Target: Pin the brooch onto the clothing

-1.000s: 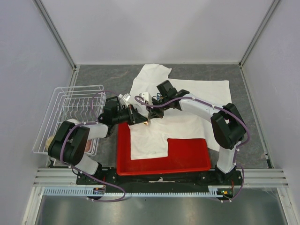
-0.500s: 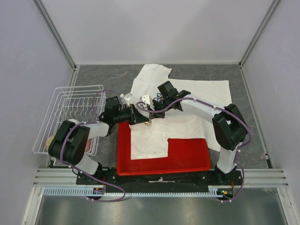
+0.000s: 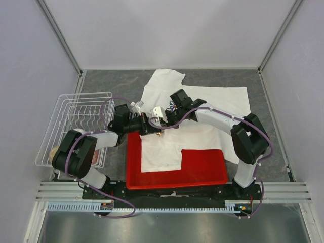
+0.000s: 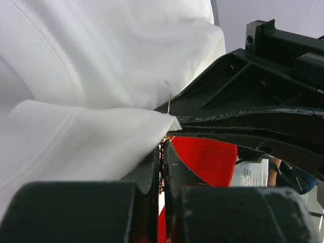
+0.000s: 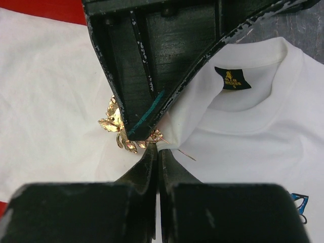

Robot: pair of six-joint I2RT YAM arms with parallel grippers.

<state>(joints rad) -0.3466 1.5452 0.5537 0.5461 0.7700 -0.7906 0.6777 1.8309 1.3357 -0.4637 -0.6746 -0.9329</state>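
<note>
The white T-shirt lies across the grey table and the red tray. My left gripper is shut on the small gold leaf-shaped brooch, which shows as gold between its jaws in the left wrist view. My right gripper is shut on a raised fold of the T-shirt just below the collar. The brooch's pin passes through this fold, and its tip sticks out the far side. The two grippers touch tip to tip. A corner of the blue print shows at the right edge.
A red tray sits at the near middle under the shirt's lower part. A white wire rack stands at the left. Grey enclosure walls close in both sides and the back.
Both grippers have stayed together over the shirt. The right wrist has turned slightly, and the left gripper has stayed almost still with the brooch.
</note>
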